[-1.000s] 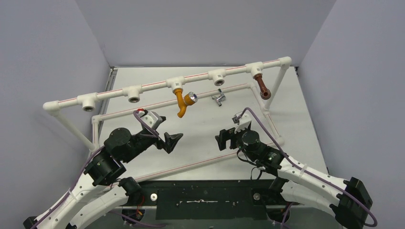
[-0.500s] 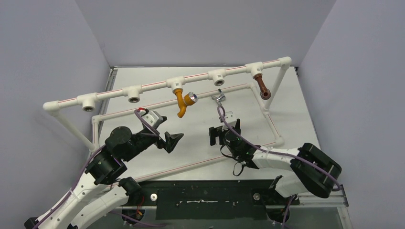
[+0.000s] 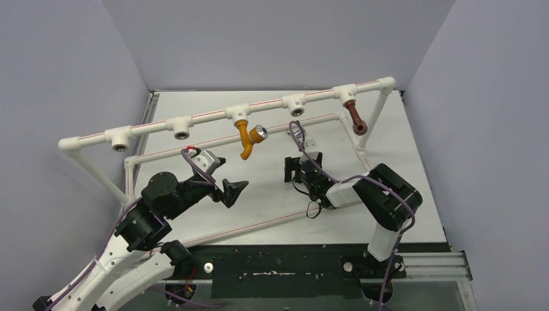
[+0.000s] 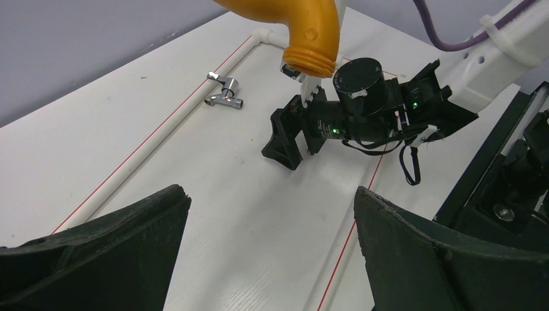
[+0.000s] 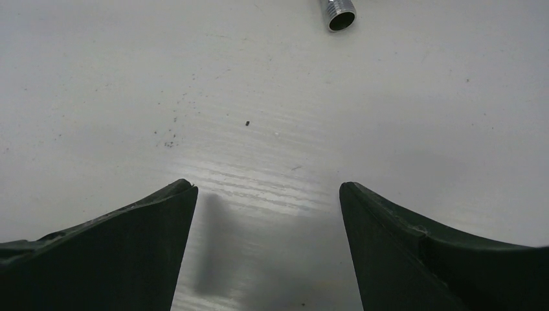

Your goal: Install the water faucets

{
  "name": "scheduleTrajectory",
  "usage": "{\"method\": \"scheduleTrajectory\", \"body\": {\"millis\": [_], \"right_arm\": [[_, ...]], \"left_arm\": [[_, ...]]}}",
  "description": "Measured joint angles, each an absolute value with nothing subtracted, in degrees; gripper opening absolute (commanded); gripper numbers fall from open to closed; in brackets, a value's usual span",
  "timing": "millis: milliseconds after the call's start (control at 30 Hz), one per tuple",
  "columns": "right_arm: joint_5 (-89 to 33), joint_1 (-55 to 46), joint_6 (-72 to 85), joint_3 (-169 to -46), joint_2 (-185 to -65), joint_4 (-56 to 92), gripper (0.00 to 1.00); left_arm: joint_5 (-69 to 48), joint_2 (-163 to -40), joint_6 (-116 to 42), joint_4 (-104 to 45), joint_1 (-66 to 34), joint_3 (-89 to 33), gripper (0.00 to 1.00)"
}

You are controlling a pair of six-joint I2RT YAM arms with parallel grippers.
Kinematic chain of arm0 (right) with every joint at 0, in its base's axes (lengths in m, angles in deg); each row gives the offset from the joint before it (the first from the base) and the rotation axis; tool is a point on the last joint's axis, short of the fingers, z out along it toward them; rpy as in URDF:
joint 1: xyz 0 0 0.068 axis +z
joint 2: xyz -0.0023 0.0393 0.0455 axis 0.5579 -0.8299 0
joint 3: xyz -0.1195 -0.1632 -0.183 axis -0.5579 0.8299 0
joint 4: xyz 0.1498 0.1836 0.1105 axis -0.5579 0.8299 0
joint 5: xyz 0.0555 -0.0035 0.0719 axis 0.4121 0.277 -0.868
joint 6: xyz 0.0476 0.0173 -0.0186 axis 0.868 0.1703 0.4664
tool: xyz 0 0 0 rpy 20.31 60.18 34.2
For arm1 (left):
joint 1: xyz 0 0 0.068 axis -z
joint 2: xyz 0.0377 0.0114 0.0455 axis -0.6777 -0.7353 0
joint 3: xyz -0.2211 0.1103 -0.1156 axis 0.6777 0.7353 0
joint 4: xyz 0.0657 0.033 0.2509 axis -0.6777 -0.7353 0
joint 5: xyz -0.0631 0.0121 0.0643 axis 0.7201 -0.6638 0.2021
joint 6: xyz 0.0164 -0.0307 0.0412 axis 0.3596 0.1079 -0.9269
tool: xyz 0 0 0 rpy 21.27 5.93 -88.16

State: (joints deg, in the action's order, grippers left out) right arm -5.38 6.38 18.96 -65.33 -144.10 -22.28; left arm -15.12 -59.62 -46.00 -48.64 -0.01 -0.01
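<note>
The orange faucet (image 3: pixel 246 140) with a chrome knob hangs from a tee of the white pipe rack (image 3: pixel 207 117); its spout fills the top of the left wrist view (image 4: pixel 312 31). The brown faucet (image 3: pixel 355 117) hangs from the far right tee. The silver faucet (image 3: pixel 299 133) lies on the table behind the right gripper; it also shows in the left wrist view (image 4: pixel 224 93), and its threaded end shows in the right wrist view (image 5: pixel 338 14). My right gripper (image 3: pixel 302 162) (image 4: pixel 292 133) (image 5: pixel 267 186) is open and empty, low over the table just short of it. My left gripper (image 3: pixel 231 190) (image 4: pixel 270 194) is open and empty.
Three empty tees (image 3: pixel 120 142) (image 3: pixel 180 129) (image 3: pixel 296 106) sit on the upper pipe. A lower white pipe frame (image 3: pixel 369 170) with red stripes lies around the work area. The right arm's purple cable (image 3: pixel 296 129) loops over the silver faucet.
My right arm has reached forward and to the left across the table, bringing its open gripper close to the silver faucet. The left arm has barely moved.
</note>
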Motion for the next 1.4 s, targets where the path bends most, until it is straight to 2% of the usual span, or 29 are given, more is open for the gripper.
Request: {"method": "scheduleTrajectory", "body": {"millis": [333, 733, 1033, 1400], "right_arm": [[-13.7, -1.8, 21.6, -74.6, -152.9, -23.0, 0.79], [-16.0, -6.1, 21.1, -86.1, -160.5, -20.1, 0.76], [-15.8, -6.1, 18.5, -90.2, -162.9, -17.7, 0.65], [-14.7, -6.1, 15.7, -92.7, -164.7, -16.8, 0.46]], "left_arm": [[-14.9, -59.4, -46.0, -48.6, -0.1, 0.0, 0.97], [-14.5, -59.2, -46.0, -48.7, -0.4, 0.0, 0.97], [-14.0, -59.1, -46.0, -48.6, -0.8, 0.0, 0.97], [-13.8, -59.1, -46.0, -48.6, -0.8, 0.0, 0.97]]}}
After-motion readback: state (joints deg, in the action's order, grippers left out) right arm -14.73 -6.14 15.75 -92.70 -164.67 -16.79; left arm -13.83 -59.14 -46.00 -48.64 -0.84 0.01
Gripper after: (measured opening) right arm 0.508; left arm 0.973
